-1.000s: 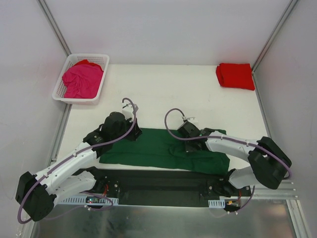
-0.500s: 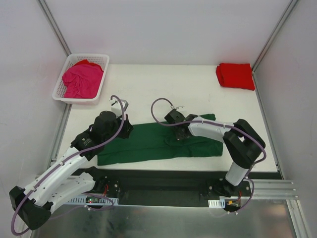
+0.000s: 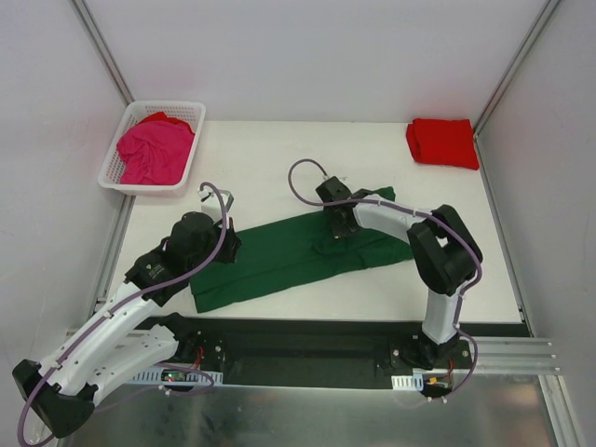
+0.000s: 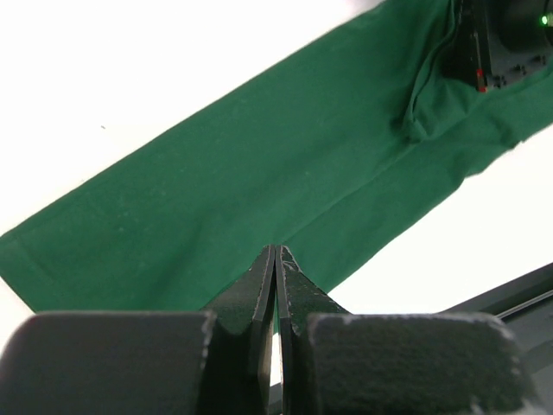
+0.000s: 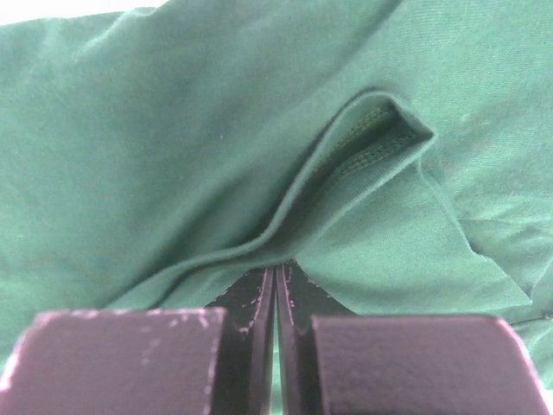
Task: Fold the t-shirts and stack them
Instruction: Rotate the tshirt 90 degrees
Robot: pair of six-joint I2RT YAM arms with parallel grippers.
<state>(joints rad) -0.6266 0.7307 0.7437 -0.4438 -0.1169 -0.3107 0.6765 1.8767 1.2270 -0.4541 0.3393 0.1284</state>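
The dark green t-shirt point(image 3: 279, 261) lies folded into a long strip, slanting from near left to far right on the white table. My left gripper point(image 3: 223, 244) is shut and empty above its left part. My right gripper point(image 3: 337, 226) is shut on a raised fold point(image 5: 285, 246) near the sleeve hem; it also shows in the left wrist view point(image 4: 505, 39). The bright red t-shirt point(image 3: 443, 142) lies folded at the far right corner. The magenta pink t-shirt point(image 3: 154, 151) is bunched in the basket.
The white lattice basket point(image 3: 144, 189) stands at the far left, with a bit of red cloth point(image 3: 164, 118) under the pink shirt. Grey walls close in the table on three sides. A black rail point(image 3: 307, 340) runs along the near edge.
The right gripper has dragged the green t-shirt away from the near edge. Its right end went back, so the strip now slants. The left gripper has moved left.
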